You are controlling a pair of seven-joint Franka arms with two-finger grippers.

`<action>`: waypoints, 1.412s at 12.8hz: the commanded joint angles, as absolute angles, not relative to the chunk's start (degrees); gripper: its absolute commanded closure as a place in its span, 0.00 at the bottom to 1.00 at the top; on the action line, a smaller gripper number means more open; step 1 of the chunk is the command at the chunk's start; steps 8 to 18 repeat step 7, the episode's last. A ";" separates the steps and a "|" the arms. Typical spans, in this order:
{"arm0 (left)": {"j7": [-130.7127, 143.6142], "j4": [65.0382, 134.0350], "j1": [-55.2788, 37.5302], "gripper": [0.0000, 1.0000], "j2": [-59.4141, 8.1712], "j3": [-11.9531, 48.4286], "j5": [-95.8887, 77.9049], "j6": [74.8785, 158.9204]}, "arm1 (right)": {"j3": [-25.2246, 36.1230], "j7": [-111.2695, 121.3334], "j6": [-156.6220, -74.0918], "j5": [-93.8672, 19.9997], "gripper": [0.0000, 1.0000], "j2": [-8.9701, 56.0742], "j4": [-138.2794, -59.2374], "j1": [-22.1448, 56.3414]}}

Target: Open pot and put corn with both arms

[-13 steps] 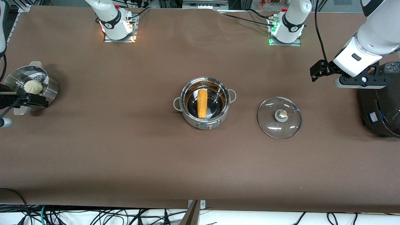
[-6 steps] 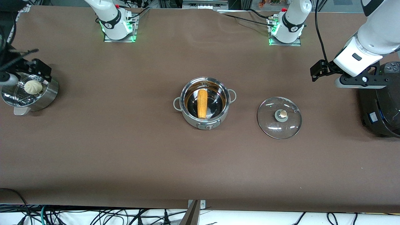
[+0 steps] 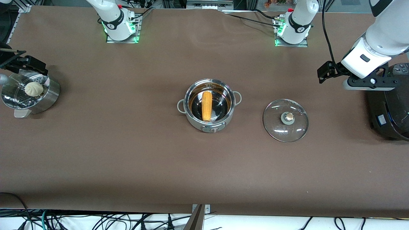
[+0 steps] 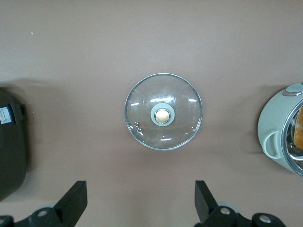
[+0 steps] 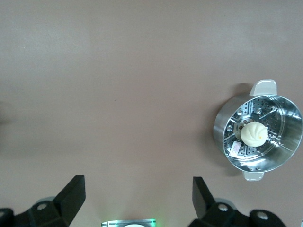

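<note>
Steel pot [image 3: 209, 105] mid-surface, corn [image 3: 206, 105] inside, lid [image 3: 285, 120] beside it toward the left arm's end. Left wrist view: left pincer [image 4: 139, 205] spread wide, empty, over surface by lid. Right wrist view: right pincer [image 5: 137, 201] likewise, near steamer [image 5: 258, 137]. Task apparently done; next, just parking.

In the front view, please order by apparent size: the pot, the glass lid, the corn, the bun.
1. Pot and glass lid: the pot is wider across, so I rank it first.
2. Corn, lying inside the pot.
3. Bun, in the steamer.
</note>
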State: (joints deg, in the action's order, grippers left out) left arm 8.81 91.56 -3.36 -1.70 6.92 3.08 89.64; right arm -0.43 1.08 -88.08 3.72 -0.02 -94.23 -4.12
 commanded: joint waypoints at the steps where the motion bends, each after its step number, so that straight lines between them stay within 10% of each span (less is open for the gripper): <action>1: 9.23 90.26 -3.08 0.00 -1.85 7.03 1.85 88.33 | 0.18 1.67 -87.36 2.29 0.00 1.41 -91.32 -3.60; 18: 8.88 90.26 -2.99 0.00 -1.85 6.85 1.76 88.33 | 0.18 1.58 -87.54 2.20 0.00 1.85 -91.23 -3.43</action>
